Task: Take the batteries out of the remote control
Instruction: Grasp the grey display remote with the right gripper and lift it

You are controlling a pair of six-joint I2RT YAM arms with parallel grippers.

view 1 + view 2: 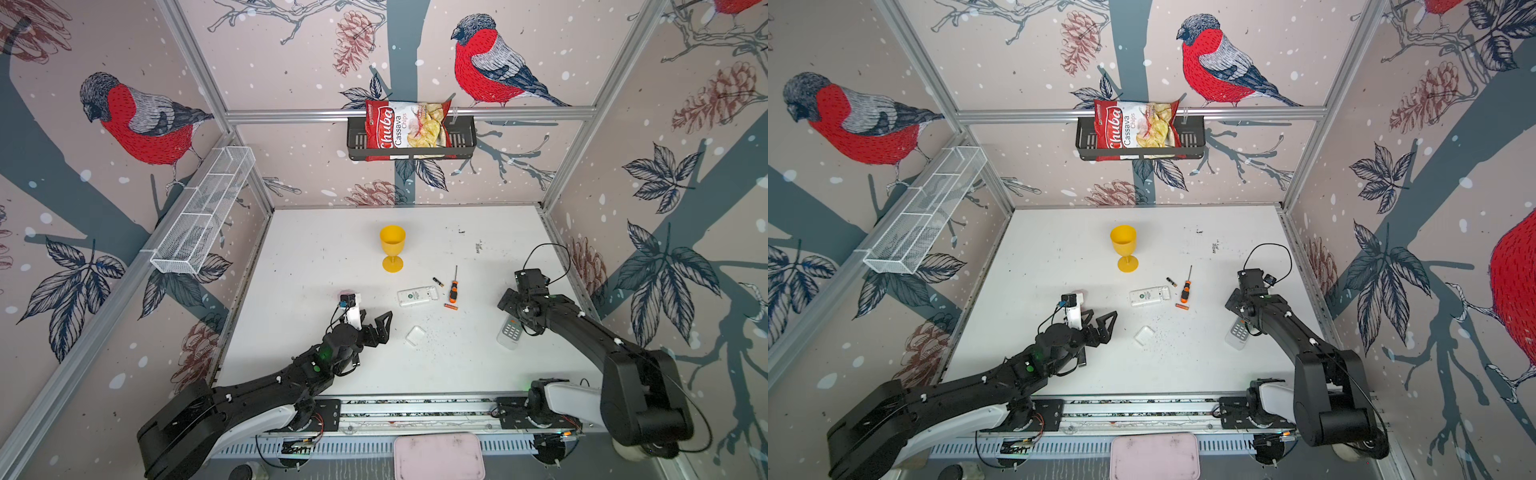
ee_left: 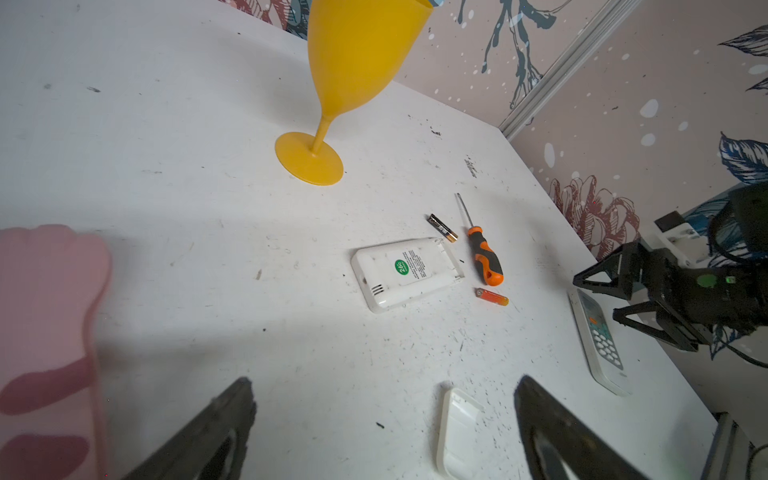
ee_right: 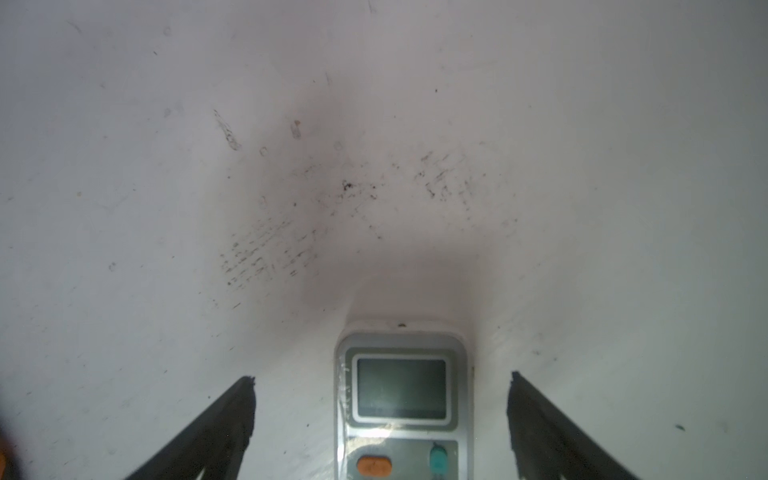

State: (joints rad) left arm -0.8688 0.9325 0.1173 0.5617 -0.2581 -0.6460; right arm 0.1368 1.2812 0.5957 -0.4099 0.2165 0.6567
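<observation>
A white remote control point(image 1: 417, 296) point(image 2: 405, 272) lies face down mid-table, its back cover off. The cover point(image 1: 415, 336) point(image 2: 457, 432) lies nearer the front. Two batteries rest loose on the table: a black-and-gold one point(image 1: 438, 282) point(image 2: 442, 227) and an orange one point(image 1: 450, 306) point(image 2: 492, 296). My left gripper point(image 1: 376, 322) point(image 2: 384, 386) hovers open and empty, left of the cover. My right gripper point(image 3: 380, 382) point(image 2: 598, 299) is open over a second, face-up remote point(image 1: 510, 332) point(image 3: 401, 399), which lies between the fingers untouched.
An orange-and-black screwdriver point(image 1: 454, 289) point(image 2: 484, 255) lies between the two batteries. A yellow goblet point(image 1: 392, 247) point(image 2: 357, 62) stands farther back. A pink object point(image 2: 45, 332) sits by the left wrist. A chips bag point(image 1: 407, 124) fills the rear wall basket.
</observation>
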